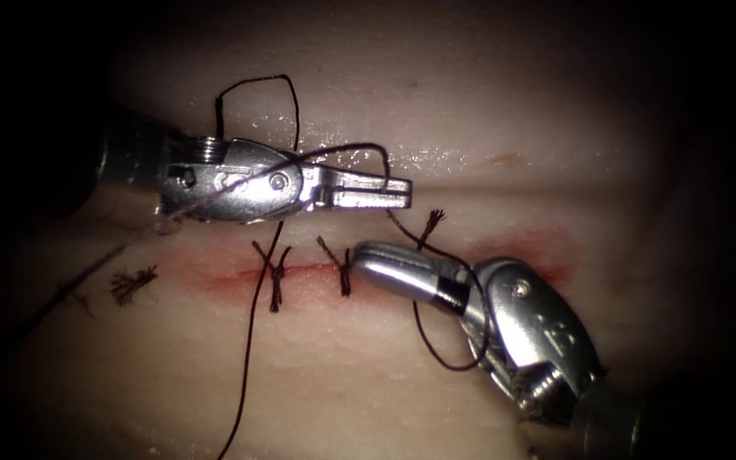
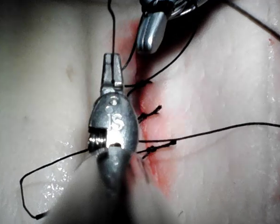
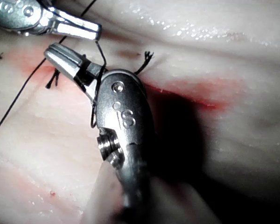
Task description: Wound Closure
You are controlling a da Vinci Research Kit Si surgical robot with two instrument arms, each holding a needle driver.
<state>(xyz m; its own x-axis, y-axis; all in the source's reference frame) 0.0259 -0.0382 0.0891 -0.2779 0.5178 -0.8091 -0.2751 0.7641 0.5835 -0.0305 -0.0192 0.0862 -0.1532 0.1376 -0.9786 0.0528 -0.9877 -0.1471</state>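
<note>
Endoscope view, read from left to right: a frayed cut end of thread (image 1: 132, 285) lies on the tissue (image 1: 342, 400) just below the left end of the cut (image 1: 317, 271), which runs across as a thin line tinged with red fluid (image 1: 547, 243). Next comes the left tool (image 1: 389, 194), lying above the cut with its jaws pressed together on the thread (image 1: 253, 341) at their tip; the dark strand loops over the tool's body, arches above it, and another length hangs down across the cut toward the tissue's near edge. 2 knotted stitches (image 1: 276, 274) sit on the cut below this tool, with a 3rd frayed tail further right, just above the cut. The right tool (image 1: 376, 260) lies over the cut's right half, jaws pressed together and pinching nothing at the tip, while the thread curls in a loop around its wrist. Right wrist view shows that loop round the right tool (image 3: 60, 55), close beneath the left tool (image 3: 91, 31). No needle can be made out, so its place cannot be told.
</note>
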